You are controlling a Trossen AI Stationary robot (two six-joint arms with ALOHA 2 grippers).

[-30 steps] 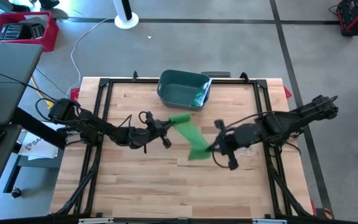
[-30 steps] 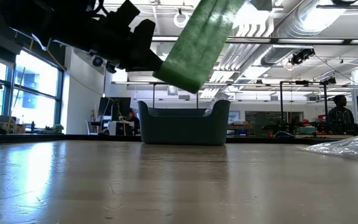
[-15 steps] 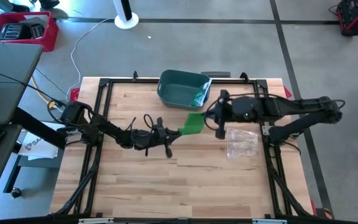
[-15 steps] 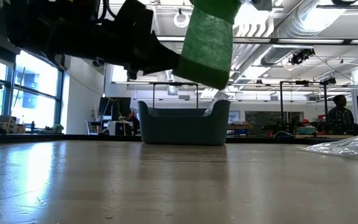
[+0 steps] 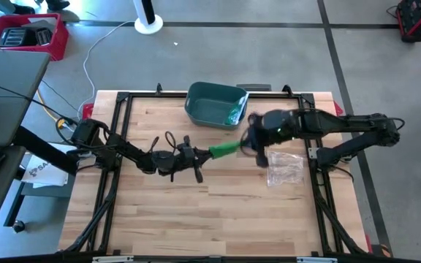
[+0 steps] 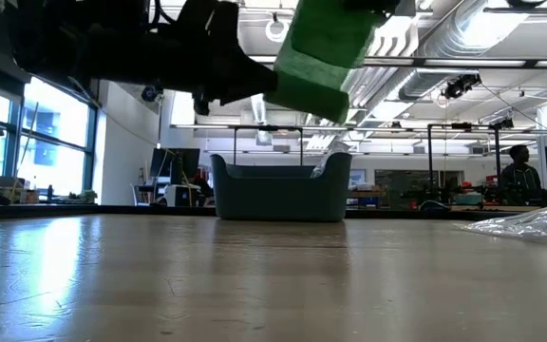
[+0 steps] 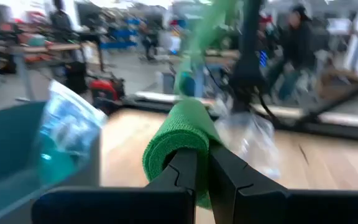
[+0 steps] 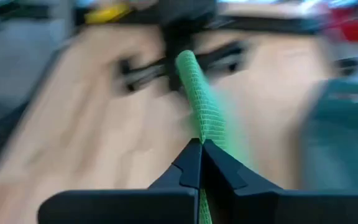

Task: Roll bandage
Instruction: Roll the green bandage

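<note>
Wooden table (image 5: 196, 212), green bandage (image 5: 224, 150) now slacker (both ends pinched), left claw (image 5: 205, 155), right claw (image 5: 248, 145).

Light wood table (image 5: 196, 212), black frame. Teal bin (image 5: 216, 104) at far edge, centre. Crumpled clear plastic bag (image 5: 284, 166) on right side, nearer than bin.

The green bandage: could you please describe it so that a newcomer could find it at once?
Start at the wooden table and find the teal bin at its far edge. Just in front of it, the green bandage hangs in the air between the left end effector and the right end effector, both shut on it. Nothing else there is bright green.
</note>
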